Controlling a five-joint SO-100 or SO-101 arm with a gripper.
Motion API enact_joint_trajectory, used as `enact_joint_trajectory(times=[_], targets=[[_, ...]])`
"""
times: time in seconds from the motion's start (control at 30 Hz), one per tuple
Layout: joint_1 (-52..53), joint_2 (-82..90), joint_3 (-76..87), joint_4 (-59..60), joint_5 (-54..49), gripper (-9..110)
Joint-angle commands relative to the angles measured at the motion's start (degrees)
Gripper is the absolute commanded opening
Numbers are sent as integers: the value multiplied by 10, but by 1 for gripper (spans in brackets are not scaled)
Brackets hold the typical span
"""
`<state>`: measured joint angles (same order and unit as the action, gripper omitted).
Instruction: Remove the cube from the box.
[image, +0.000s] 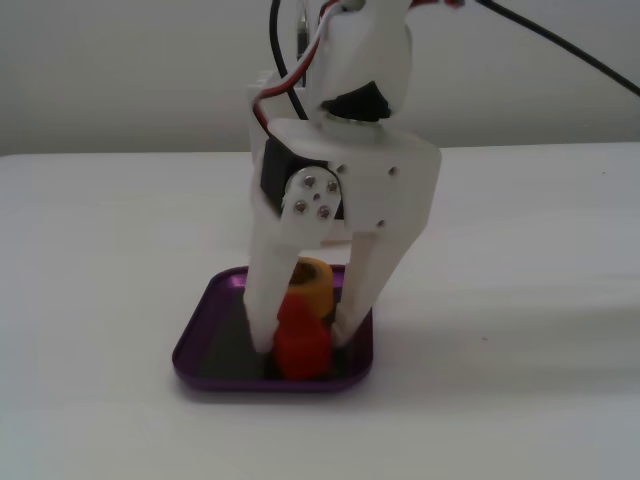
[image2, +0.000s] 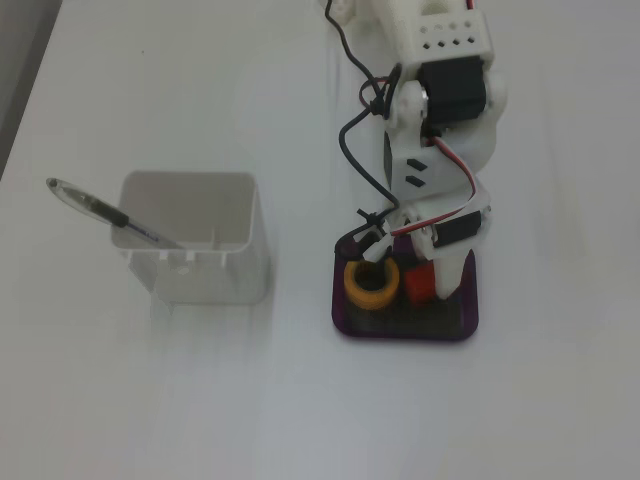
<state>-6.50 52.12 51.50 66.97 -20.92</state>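
The red cube (image: 301, 345) lies in the purple box (image: 200, 345), near its front rim in a fixed view. A yellow-orange tape roll (image: 316, 283) sits in the box just behind it. In the other fixed view the cube (image2: 418, 287) is to the right of the roll (image2: 371, 285) inside the box (image2: 400, 331). My white gripper (image: 303, 340) reaches straight down into the box. One finger stands on each side of the cube, pressed against it. The cube's base still rests on the dark bottom. My gripper (image2: 430, 285) partly hides the box's far side.
A tall white container (image2: 195, 240) with a black pen (image2: 100, 208) sticking out of it stands on the white table to the left of the box. My arm and its black cable (image2: 350, 140) come in from the top.
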Motion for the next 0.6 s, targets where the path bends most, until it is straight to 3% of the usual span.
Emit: enact_joint_trajectory(times=[0.0,0.2,0.57], targets=[[-5,8,-35,-4,4,3],[-8,19,-103,25,32,-1],[-30,118,-358,301,76,-1]])
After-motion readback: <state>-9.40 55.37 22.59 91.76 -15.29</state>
